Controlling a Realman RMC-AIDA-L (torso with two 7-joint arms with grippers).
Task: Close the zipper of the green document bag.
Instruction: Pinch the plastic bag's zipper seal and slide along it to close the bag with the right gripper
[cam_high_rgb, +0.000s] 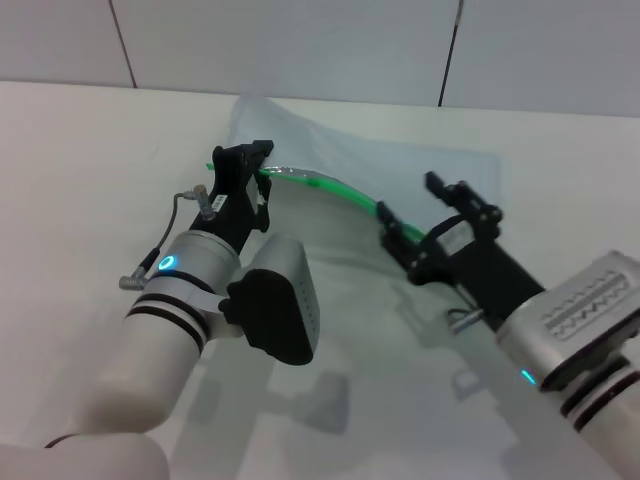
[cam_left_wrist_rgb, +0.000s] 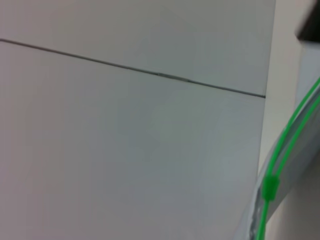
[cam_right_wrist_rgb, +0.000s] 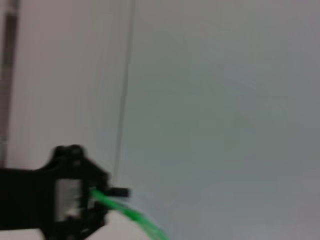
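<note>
The green document bag (cam_high_rgb: 400, 165) lies on the white table (cam_high_rgb: 90, 160), pale and translucent. Its zipper (cam_high_rgb: 330, 185) arches up off the surface between my two grippers. My left gripper (cam_high_rgb: 243, 152) is shut on the zipper's left end; the right wrist view shows that gripper (cam_right_wrist_rgb: 75, 195) with the green strip (cam_right_wrist_rgb: 130, 215) coming out of it. My right gripper (cam_high_rgb: 406, 196) is at the zipper's right part, touching the strip. In the left wrist view the zipper (cam_left_wrist_rgb: 295, 125) runs as two green lines that meet at a small green slider (cam_left_wrist_rgb: 270, 187).
A tiled wall (cam_high_rgb: 300, 40) rises just behind the table's far edge. Bare table surface extends to the left of the bag and in front of it, partly covered by my two arms.
</note>
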